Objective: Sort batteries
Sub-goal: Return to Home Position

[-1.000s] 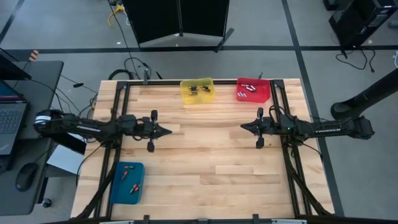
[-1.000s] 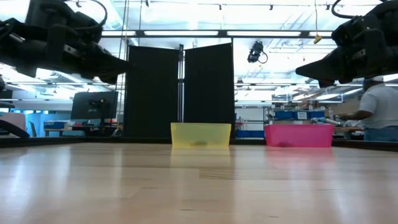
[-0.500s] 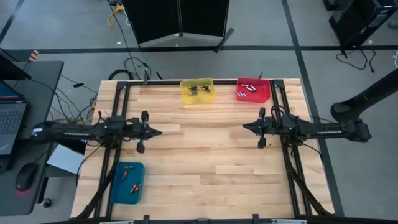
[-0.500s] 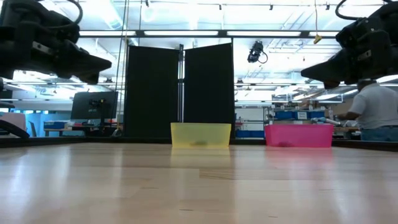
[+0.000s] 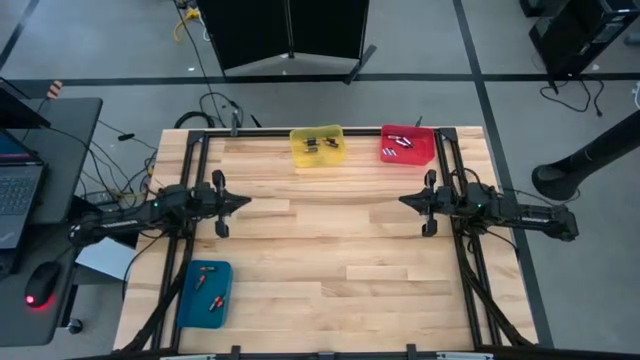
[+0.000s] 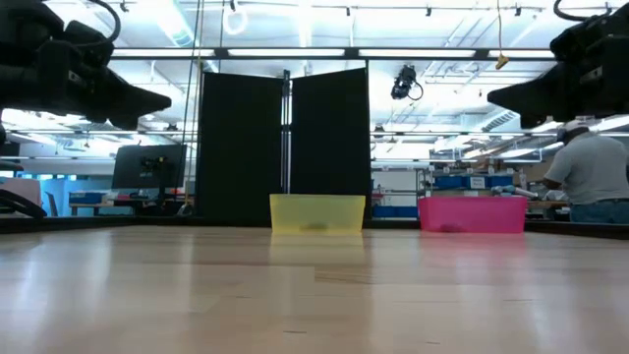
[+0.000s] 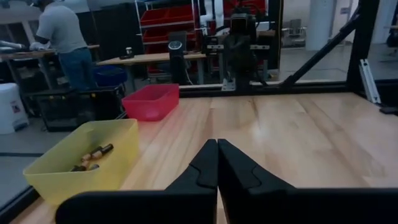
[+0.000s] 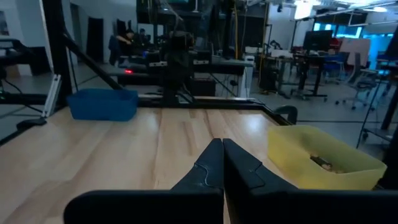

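Batteries (image 5: pixel 320 145) — small cylinders — in plastic bin (image 5: pixel 298 156), left pincer (image 7: pixel 217 144), right pincer (image 8: pixel 222 143), both closed.

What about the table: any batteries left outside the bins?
No, the high view shows bare table; batteries lie only in the yellow bin, red bin and blue bin.

Nothing here can be read: no lettering, label, brand, number or sign is legible on anything in the room.

Wooden counter (image 5: pixel 330 240): yellow bin (image 5: pixel 299 158) and red bin (image 5: pixel 390 155) side by side along the edge nearest the black folding screen (image 5: pixel 290 30); blue bin (image 5: pixel 190 312) at the opposite left corner; laptop (image 5: pixel 15 195) alongside.
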